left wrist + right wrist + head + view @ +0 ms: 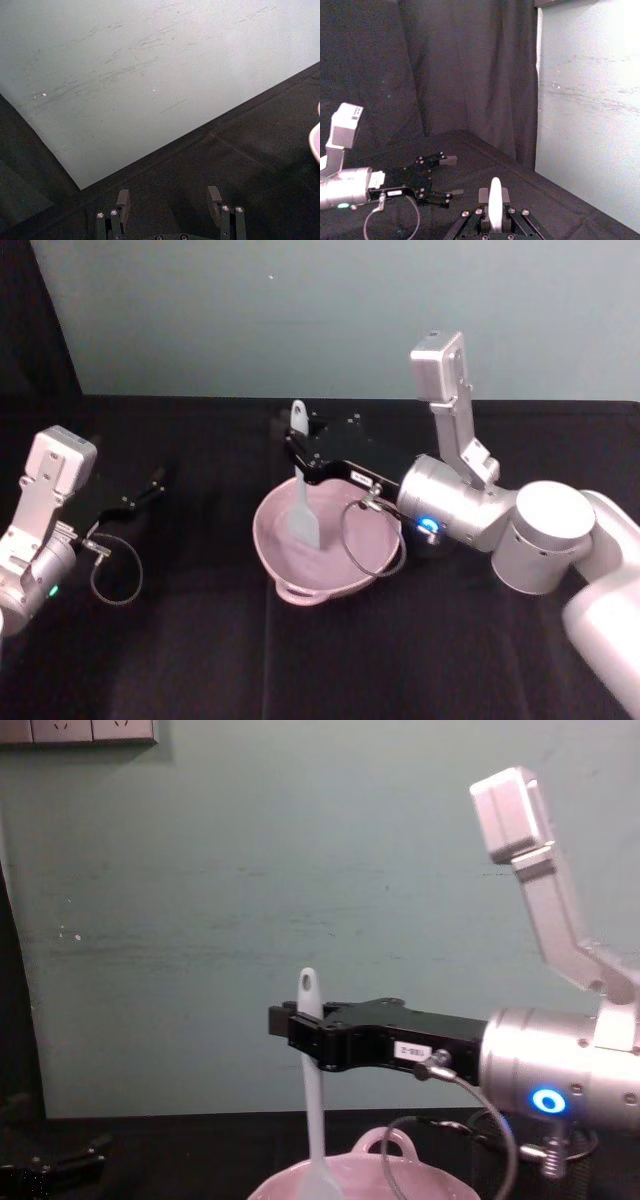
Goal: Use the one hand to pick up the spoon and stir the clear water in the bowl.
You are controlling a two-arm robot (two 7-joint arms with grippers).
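The black flat-jawed right gripper (300, 1025) clamps the slim white plastic spoon (302, 510) high on its handle, upright, so its blade hangs inside the pale pink glossy bowl (262, 540), seemingly dipping into the clear water (315, 565); the left gripper (451, 176) idles far left, fingers spread.

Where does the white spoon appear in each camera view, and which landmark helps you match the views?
Head view: the spoon stands at centre, upright in the right gripper, blade down inside the pink bowl.
Left wrist view: the wall, black cloth and a sliver of the bowl's rim instead.
Right wrist view: its handle, clamped in that gripper, near the camera.
Chest view: centre, vertical, handle tip above the gripper, lower end at the bowl.
Shared landmark: the pale teal wall.
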